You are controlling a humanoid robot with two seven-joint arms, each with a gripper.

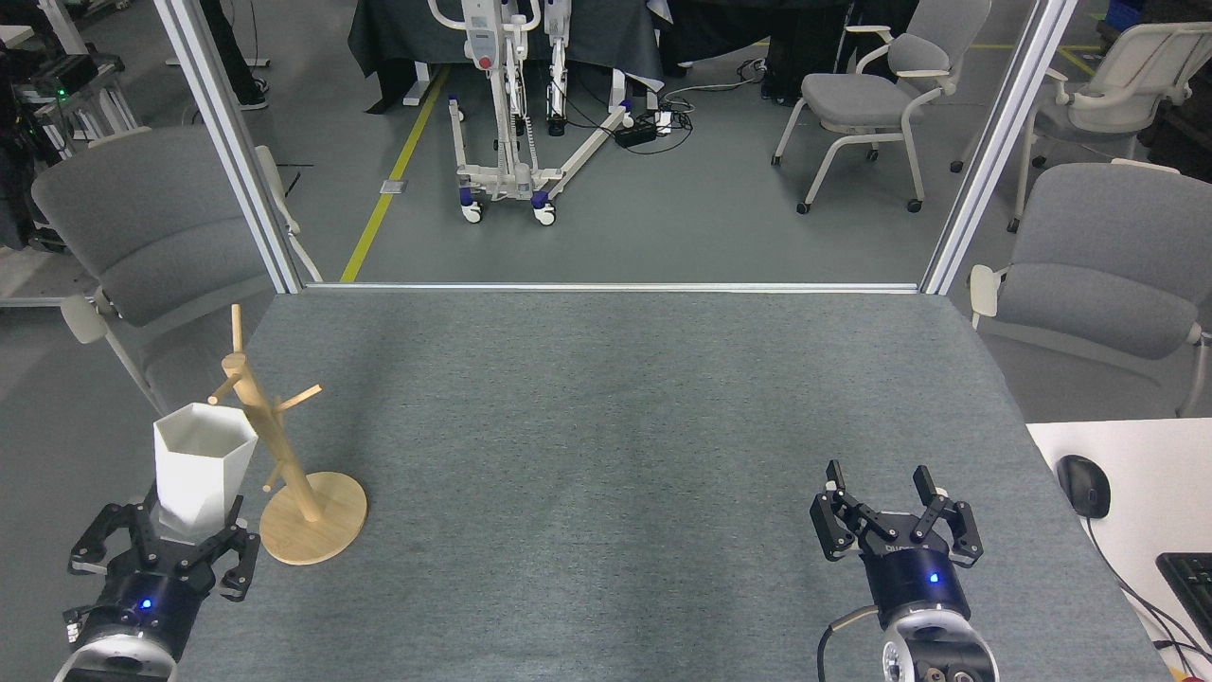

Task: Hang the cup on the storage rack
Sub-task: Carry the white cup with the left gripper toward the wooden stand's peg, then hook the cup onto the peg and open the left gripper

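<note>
Standing upright in the left gripper point(169, 530) was the cup point(203, 463), white, matte, with a faceted body narrowing downward and an angular open rim turned upward. The lower end of the cup was seated between the black fingers point(234, 559), which were closed against its base; the cup rose directly above the gripper body, where a small blue light was lit.

Just to the right of that gripper, the storage rack point(284, 455) was recorded: a light wooden post leaning slightly, with thin pegs branching off, fixed on a round flat disc base resting on the table point(606, 426). The upper pegs were seen just beside the rim of the cup, on its right and behind it; whether peg and cup touched could not be determined. The cup was not hung on any peg.

Well apart from the left gripper, across the grey felt-like table surface, the right gripper point(876, 488) was noted with its fingers spread and nothing between them, a blue light lit on its body.

Beyond the right gripper, further right, a black mouse point(1084, 485) and the corner of a black keyboard point(1188, 583) were listed on a white desk point(1136, 445). Grey chairs point(1103, 256) were noted past the table edges.
</note>
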